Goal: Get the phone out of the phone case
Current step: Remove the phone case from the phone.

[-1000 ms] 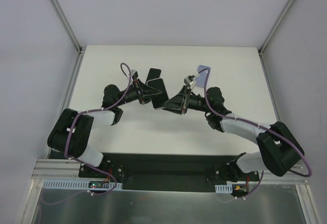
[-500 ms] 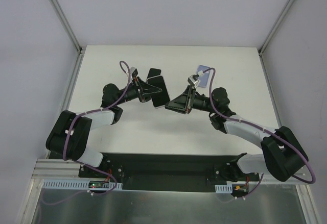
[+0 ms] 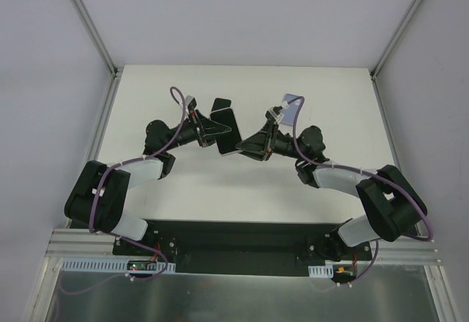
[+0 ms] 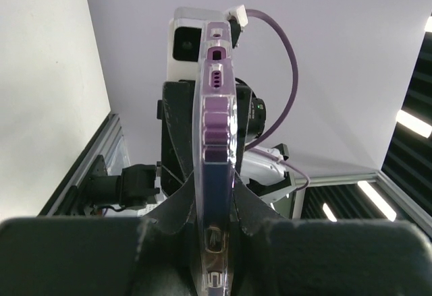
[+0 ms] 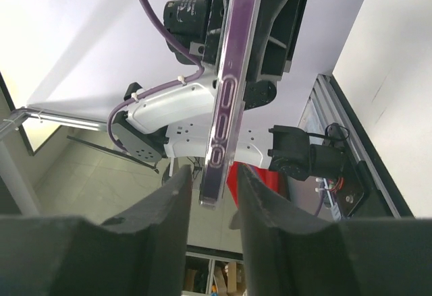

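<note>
The phone in its clear purple case is held off the white table by my left gripper, which is shut on it. In the left wrist view the phone stands edge-on between the black fingers of the left gripper. My right gripper is at the phone's near right corner. In the right wrist view the right gripper is open, and its fingers straddle the end of the phone with a gap on each side.
A flat pale lavender object lies on the table behind the right wrist, partly hidden by it. Metal frame rails border the table on the left and right. The arm bases sit on the black plate at the near edge.
My right gripper has moved back left to the phone's corner after drawing away half a second ago. The left gripper and the phone have barely moved.
</note>
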Robot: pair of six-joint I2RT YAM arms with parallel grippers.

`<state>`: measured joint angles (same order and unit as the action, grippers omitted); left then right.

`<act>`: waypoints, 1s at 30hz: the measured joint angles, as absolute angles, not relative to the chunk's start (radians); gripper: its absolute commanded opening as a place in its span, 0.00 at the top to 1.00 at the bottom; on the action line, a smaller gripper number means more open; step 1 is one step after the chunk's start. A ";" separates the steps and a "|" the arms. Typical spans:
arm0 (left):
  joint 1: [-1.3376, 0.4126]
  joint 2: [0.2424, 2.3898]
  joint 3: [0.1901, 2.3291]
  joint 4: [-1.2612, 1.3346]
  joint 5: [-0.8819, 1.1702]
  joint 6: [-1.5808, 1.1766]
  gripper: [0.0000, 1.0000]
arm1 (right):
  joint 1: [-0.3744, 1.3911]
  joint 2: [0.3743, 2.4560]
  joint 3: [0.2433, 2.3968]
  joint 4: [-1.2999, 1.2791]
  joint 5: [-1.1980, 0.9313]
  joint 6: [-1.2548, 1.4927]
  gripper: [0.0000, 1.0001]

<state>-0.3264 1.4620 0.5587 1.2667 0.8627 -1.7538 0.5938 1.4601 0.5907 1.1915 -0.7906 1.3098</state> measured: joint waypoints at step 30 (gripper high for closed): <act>-0.326 1.425 0.559 1.258 0.883 -1.727 1.00 | 0.579 1.453 0.573 1.261 -0.800 1.338 0.92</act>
<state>-0.3256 1.4246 0.5587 1.2583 0.8833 -1.7271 0.5785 1.4528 0.5728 1.2606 -0.8001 1.3384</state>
